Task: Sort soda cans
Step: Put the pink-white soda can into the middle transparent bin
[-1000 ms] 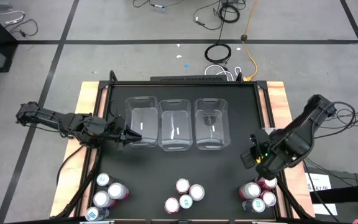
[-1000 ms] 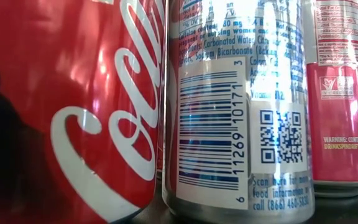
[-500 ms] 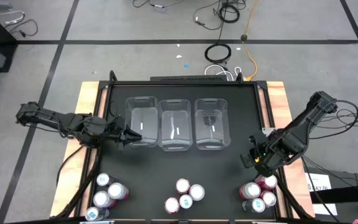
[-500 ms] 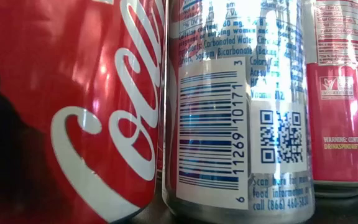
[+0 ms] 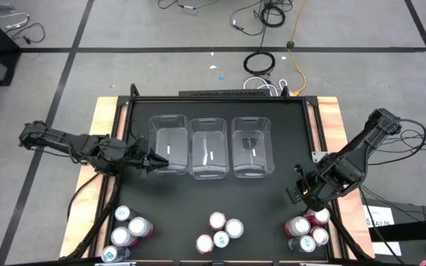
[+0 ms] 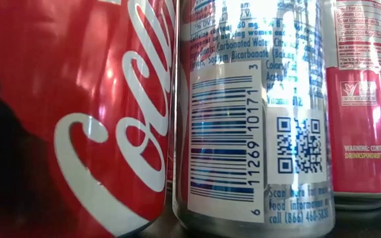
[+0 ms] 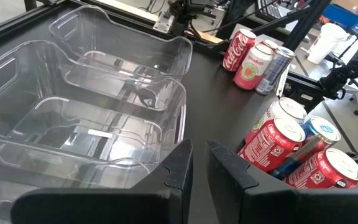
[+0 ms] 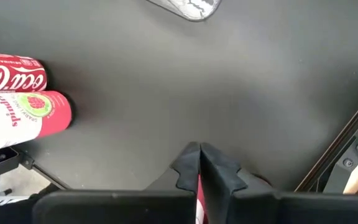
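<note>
High view, left to right: we saw our left tool [image 5: 154, 162] slightly open and empty beside the leftmost of three clear bins [image 5: 211, 147]. The soda cans [image 5: 129, 226] stood in three clusters along the lower edge of the black surface [image 5: 272, 199]. At lower right our right tool [image 5: 296, 191] hung closed, holding nothing, just above the right-hand cluster.
</note>
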